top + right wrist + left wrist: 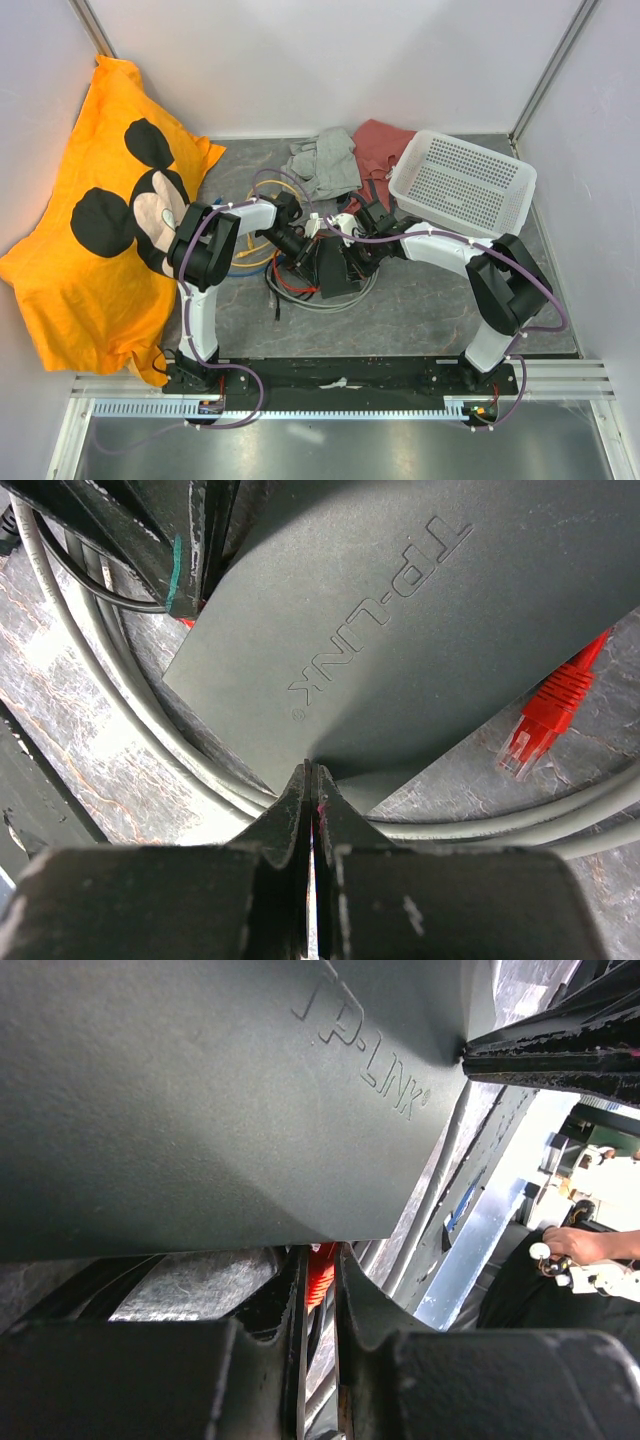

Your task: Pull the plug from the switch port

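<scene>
The flat matte-black switch box (335, 268), marked TP-LINK, lies among coiled cables at mid-table. It fills the top of the left wrist view (200, 1100) and the right wrist view (400, 610). My left gripper (302, 247) is at the box's left edge, its jaws (320, 1280) nearly closed on a red ribbed plug boot (320, 1272) that runs up to the box's edge. The socket itself is hidden. My right gripper (352, 254) is shut, its tips (312, 775) pressed on the box's near edge.
A second red plug (545, 712) lies loose on the table beside the box. Grey cables (120, 710) loop round the box. A white basket (462, 182) and crumpled clothes (325, 165) stand at the back. A large orange cushion (90, 230) fills the left side.
</scene>
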`<state>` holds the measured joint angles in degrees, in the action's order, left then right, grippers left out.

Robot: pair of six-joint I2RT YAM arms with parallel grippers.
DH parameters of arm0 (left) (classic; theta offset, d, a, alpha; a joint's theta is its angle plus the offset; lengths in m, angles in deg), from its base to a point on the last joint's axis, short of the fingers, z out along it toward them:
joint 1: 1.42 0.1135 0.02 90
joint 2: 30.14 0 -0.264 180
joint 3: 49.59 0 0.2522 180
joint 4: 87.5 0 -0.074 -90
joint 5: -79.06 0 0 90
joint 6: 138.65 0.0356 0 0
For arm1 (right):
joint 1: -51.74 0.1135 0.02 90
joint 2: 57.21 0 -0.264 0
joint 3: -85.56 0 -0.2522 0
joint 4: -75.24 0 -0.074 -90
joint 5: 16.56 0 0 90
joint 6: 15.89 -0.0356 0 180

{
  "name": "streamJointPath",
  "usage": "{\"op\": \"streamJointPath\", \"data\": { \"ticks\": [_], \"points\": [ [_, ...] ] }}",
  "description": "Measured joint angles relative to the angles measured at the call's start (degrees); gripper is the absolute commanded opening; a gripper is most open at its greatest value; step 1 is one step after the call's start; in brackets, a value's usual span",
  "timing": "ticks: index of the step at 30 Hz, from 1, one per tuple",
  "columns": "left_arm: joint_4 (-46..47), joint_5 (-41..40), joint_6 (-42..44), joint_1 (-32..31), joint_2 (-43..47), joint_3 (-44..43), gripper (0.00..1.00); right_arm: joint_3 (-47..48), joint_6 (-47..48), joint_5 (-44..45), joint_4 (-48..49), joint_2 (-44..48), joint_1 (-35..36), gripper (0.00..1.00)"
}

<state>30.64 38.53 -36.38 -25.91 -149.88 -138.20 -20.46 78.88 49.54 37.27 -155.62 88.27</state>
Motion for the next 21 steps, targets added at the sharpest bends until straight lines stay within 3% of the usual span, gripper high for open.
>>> {"op": "streamJointPath", "data": {
  "ticks": [21],
  "points": [
    [-6.27, -6.95, 2.38, 0.63, 0.04, -2.47, 0.02, -0.46, 0.59, 0.26, 0.20, 0.44, 0.00, 0.00]
  ]
}}
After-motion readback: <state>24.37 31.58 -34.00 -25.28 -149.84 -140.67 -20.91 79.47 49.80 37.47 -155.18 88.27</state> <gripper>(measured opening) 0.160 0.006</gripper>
